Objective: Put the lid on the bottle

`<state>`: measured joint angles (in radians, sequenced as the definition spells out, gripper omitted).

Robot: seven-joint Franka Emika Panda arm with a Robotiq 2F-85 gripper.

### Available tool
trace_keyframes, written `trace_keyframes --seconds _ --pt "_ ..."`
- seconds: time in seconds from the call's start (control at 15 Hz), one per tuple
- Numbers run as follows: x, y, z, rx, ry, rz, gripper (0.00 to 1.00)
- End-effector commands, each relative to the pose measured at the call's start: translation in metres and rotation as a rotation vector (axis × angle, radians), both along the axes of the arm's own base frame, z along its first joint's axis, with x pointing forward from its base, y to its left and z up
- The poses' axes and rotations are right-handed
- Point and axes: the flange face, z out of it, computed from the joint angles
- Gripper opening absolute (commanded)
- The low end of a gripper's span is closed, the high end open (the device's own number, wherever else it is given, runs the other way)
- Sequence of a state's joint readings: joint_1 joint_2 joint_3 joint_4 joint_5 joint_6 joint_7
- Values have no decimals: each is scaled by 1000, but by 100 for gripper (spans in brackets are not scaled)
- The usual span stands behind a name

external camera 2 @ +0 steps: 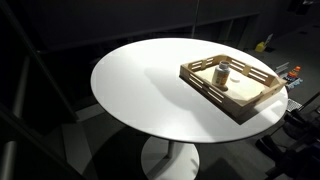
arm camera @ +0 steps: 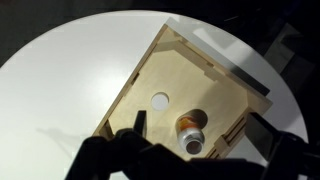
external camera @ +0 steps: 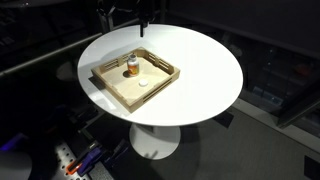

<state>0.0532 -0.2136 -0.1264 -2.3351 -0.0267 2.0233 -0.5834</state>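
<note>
The bottle point(external camera: 132, 68) stands upright inside the wooden tray point(external camera: 112, 84) on the round white table; it is amber-orange below and pale at its open top. It also shows in an exterior view point(external camera 2: 222, 74) and in the wrist view point(arm camera: 191, 135). The lid point(arm camera: 160, 100), a small flat white disc, lies on the tray floor a short way from the bottle, and shows in an exterior view point(external camera: 145, 86). My gripper point(arm camera: 201, 123) is open and empty, well above the tray, with the bottle between its fingers in the wrist view. It hangs over the tray.
The tray point(external camera 2: 250, 105) has low slotted walls and sits near one side of the table point(external camera 2: 150, 90). The surroundings are dark. Cables and coloured gear lie on the floor point(external camera: 80, 160) beside the table's pedestal.
</note>
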Motion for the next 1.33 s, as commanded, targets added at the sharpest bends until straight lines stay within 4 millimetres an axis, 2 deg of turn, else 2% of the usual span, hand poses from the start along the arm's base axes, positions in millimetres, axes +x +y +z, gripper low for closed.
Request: trace_keyframes --seconds 0.0,0.2,0.6,1.27 --pt "5 -2 -4 -25 -45 26 100" --pt "12 0 -18 -43 -92 49 100" --pt "21 8 -76 -26 -79 155 100" --pt "42 0 -155 -3 -1 326 100"
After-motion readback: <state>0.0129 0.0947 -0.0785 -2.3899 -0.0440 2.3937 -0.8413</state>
